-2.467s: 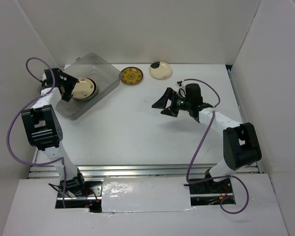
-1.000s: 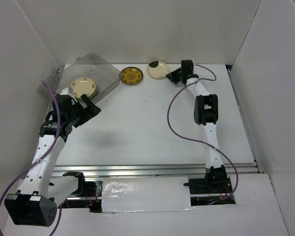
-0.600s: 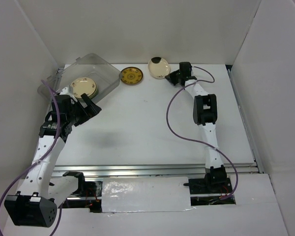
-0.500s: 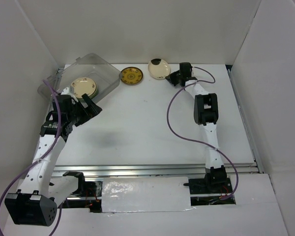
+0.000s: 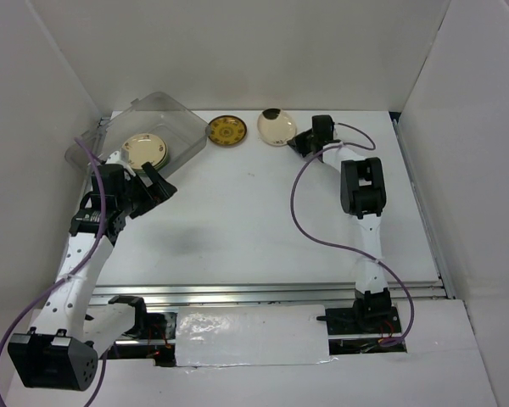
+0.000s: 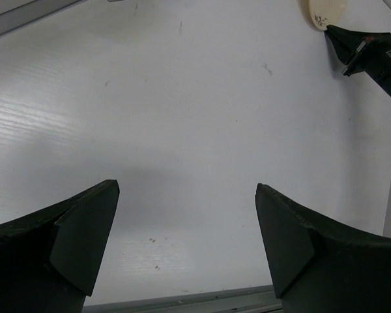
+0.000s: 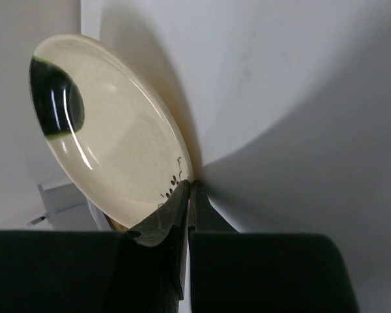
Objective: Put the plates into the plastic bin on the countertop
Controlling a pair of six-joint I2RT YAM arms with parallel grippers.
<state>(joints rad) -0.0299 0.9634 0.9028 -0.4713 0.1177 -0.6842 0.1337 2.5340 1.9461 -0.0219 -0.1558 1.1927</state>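
Glossy glaze on the cream plate (image 7: pixel 111 143), highlights streaking its black patch. Upper left, the plastic bin (image 5: pixel 182 127) shows clear and shiny. The desk (image 6: pixel 182 130) is matt white, faintly ribbed. Low down, the rail (image 5: pixel 263 292) is dull metal. The left end effector (image 6: pixel 187 190) looks matt black.

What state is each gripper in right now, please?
Left gripper: open, holding nothing.
Right gripper: closed on the rim of the cream plate with the black patch.
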